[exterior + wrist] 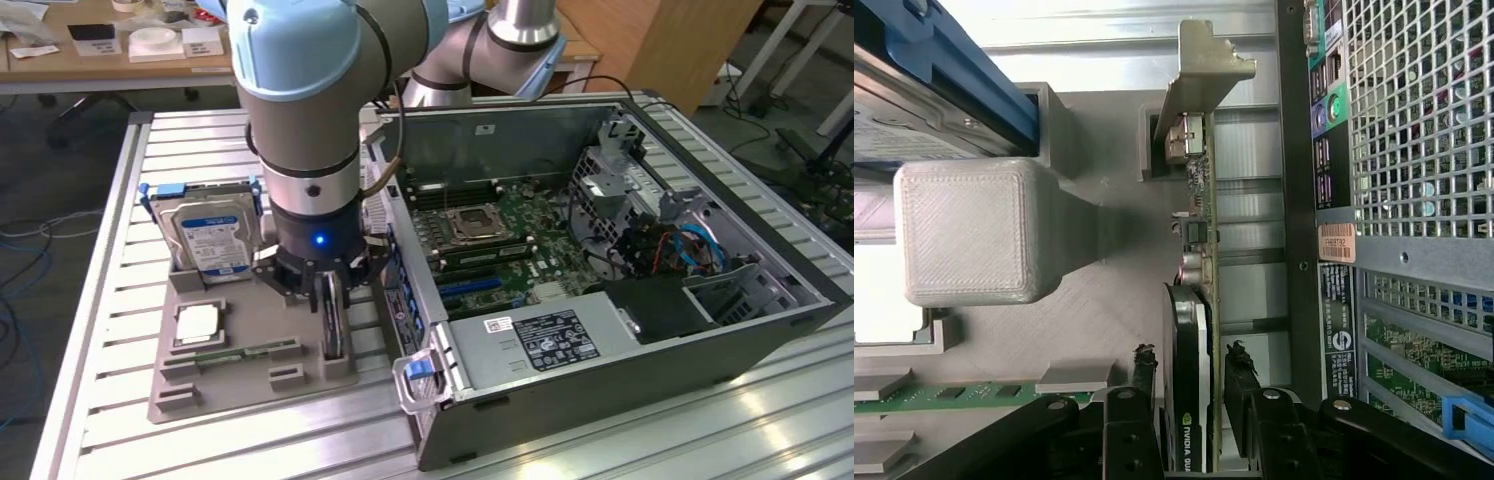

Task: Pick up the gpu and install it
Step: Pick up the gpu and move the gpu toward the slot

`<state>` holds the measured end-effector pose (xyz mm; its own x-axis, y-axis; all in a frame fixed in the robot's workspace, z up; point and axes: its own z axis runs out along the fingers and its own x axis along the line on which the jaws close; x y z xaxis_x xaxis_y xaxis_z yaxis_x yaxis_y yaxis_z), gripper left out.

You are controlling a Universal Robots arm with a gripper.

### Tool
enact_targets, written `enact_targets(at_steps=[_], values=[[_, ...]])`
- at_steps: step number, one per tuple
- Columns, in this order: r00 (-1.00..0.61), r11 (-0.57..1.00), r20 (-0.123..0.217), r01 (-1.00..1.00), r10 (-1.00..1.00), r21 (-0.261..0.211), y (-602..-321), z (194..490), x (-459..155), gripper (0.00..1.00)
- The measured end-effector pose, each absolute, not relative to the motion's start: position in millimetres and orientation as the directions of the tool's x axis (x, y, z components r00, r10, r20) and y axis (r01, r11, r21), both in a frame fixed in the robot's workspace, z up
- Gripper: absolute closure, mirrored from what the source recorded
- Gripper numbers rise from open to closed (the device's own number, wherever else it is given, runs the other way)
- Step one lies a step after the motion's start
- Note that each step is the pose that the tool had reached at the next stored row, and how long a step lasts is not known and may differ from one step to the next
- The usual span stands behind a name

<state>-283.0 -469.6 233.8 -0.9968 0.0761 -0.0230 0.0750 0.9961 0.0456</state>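
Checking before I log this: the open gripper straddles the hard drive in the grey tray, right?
No, not the hard drive: the open gripper straddles the gpu in the grey tray, as the wrist view shows.

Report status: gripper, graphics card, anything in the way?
Gripper open, straddling graphics card. Card upright in grey tray, not lifted. Computer case close alongside.
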Motion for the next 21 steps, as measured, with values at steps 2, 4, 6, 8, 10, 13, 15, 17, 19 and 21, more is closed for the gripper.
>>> enact_targets(at_steps=[2,4,6,8,10,13,15,17,19,21], values=[[-0.997,0.996,-0.023,0.075,0.076,0.045,-469.6,233.8,-283.0,0.58],[-0.997,0.996,-0.023,0.075,0.076,0.046,-469.6,233.6,-283.0,0.58],[-0.997,0.996,-0.023,0.075,0.076,0.045,-469.6,233.3,-283.1,0.58],[-0.997,0.996,-0.023,0.075,0.076,0.046,-469.6,233.2,-283.0,0.58],[-0.997,0.996,-0.023,0.075,0.076,0.046,-469.6,233.1,-283.0,0.58],[-0.997,0.996,-0.023,0.075,0.076,0.046,-469.6,232.4,-282.9,0.58],[-0.997,0.996,-0.023,0.075,0.076,0.046,-469.6,232.5,-282.9,0.58],[-0.997,0.996,-0.023,0.075,0.076,0.045,-469.6,232.4,-282.9,0.58],[-0.997,0.996,-0.023,0.075,0.076,0.046,-469.6,232.2,-282.9,0.58],[-0.997,0.996,-0.023,0.075,0.076,0.046,-469.6,232.2,-282.9,0.58]])
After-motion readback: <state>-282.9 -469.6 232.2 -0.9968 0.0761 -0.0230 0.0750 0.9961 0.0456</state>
